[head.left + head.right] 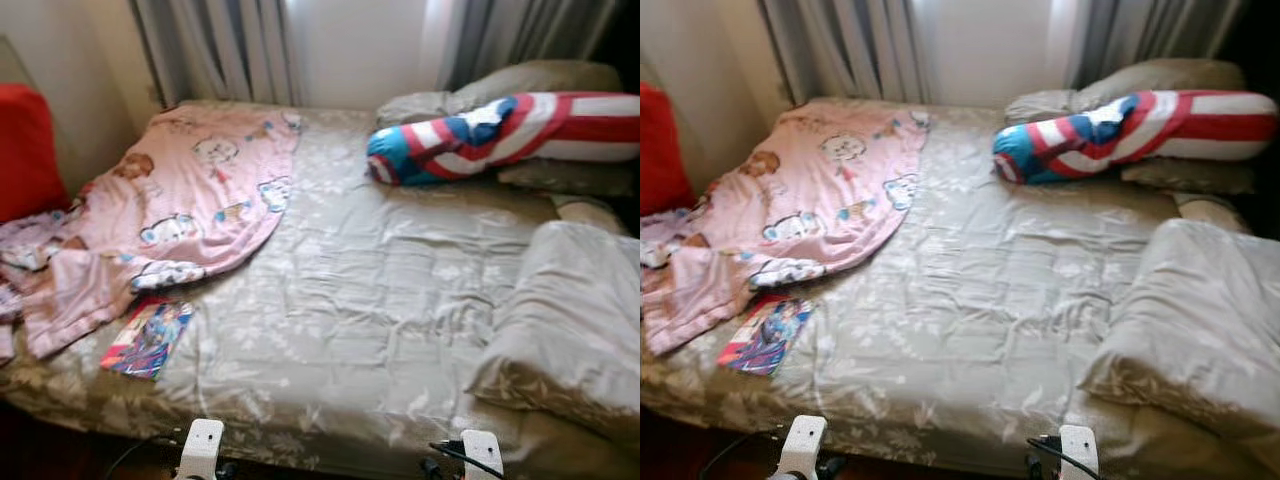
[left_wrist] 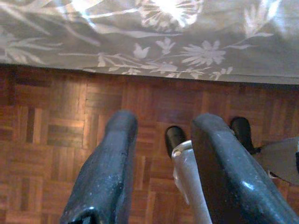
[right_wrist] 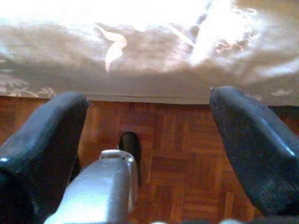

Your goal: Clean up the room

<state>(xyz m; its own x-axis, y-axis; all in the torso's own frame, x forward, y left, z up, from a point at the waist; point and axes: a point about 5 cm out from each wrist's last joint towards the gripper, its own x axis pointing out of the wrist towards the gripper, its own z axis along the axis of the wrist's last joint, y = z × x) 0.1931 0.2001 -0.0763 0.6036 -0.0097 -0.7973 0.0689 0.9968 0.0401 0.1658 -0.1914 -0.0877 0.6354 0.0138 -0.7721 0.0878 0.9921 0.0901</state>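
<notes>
Left eye view: I see the bed (image 1: 380, 300); a pink blanket (image 1: 180, 215) is crumpled at centre left, and a comic book (image 1: 147, 337) lies at lower left, long axis tilted toward the bed's near edge. A striped bolster (image 1: 500, 135) lies across the upper right.

Left wrist view: my left hand (image 2: 161, 140) is open over parquet floor (image 2: 46, 130).

Right wrist view: my right hand (image 3: 149, 121) is open by the bed edge.

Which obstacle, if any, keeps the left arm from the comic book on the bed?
Probably none: the comic book lies uncovered near the bed's front edge, with the left gripper open, high above the floor.
</notes>
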